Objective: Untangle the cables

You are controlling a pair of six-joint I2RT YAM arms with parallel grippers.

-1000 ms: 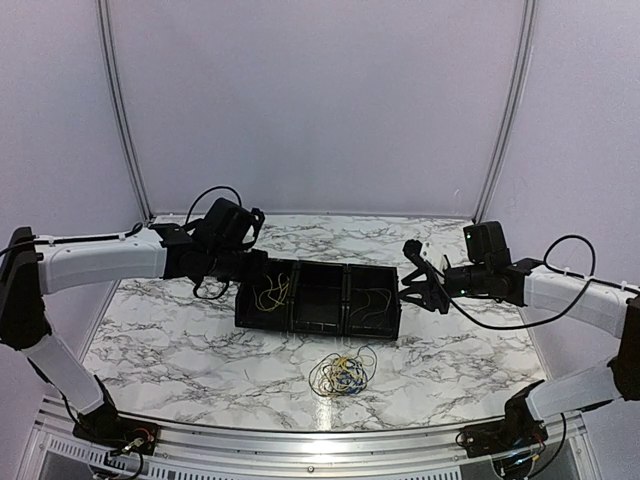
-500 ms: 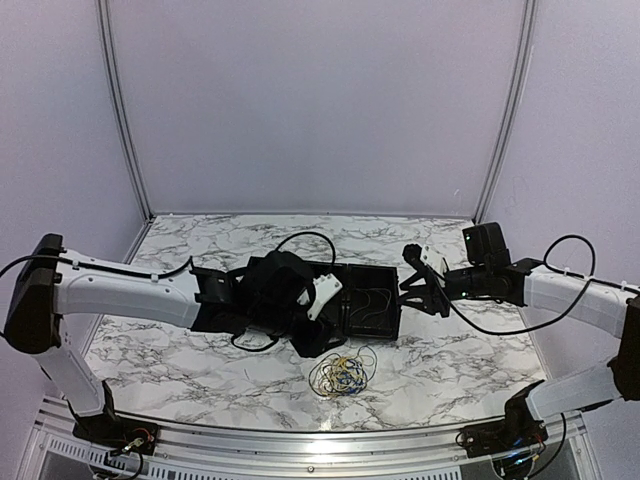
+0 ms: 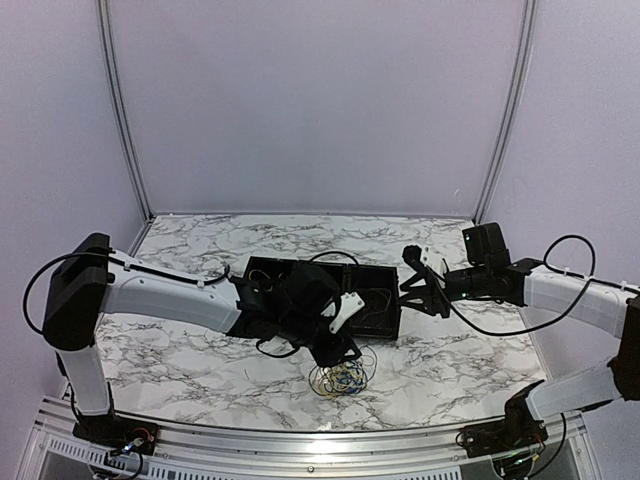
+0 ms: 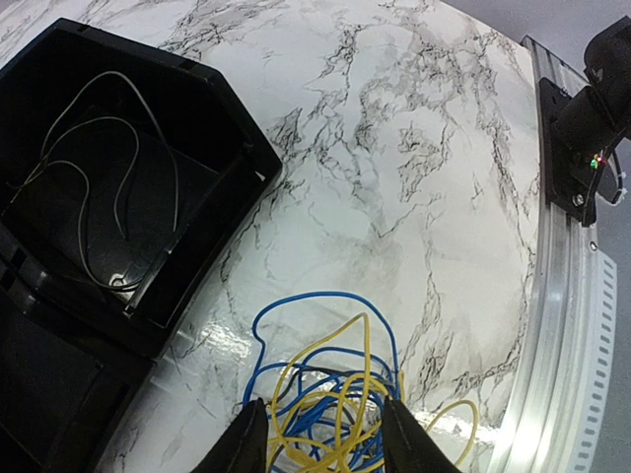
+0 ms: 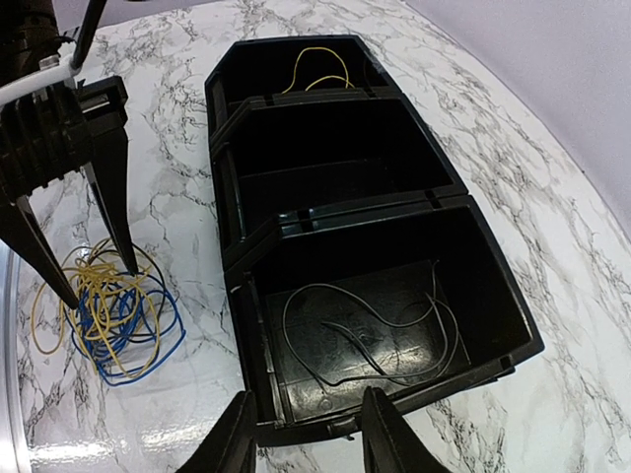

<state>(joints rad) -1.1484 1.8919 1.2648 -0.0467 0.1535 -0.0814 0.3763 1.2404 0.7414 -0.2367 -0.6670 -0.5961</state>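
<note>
The cables (image 3: 342,377) are a small tangle of thin yellow and blue wires on the marble table in front of the black tray (image 3: 372,320). They also show in the left wrist view (image 4: 340,399) and the right wrist view (image 5: 104,313). My left gripper (image 4: 323,443) is open just above the tangle, one finger on each side of it; in the top view (image 3: 340,345) it hangs over the tangle's far edge. My right gripper (image 5: 304,434) is open and empty, hovering over the right end of the tray (image 5: 325,168), seen in the top view (image 3: 418,290).
The tray has three compartments: grey wires (image 5: 375,330) lie in the right one, yellow wires (image 5: 317,69) in the left one, the middle one holds nothing visible. An aluminium rail (image 4: 562,325) runs along the table's near edge.
My left arm has swung from the tray's left end to the right and forward, coming down over the cable tangle. My right arm has not moved.
</note>
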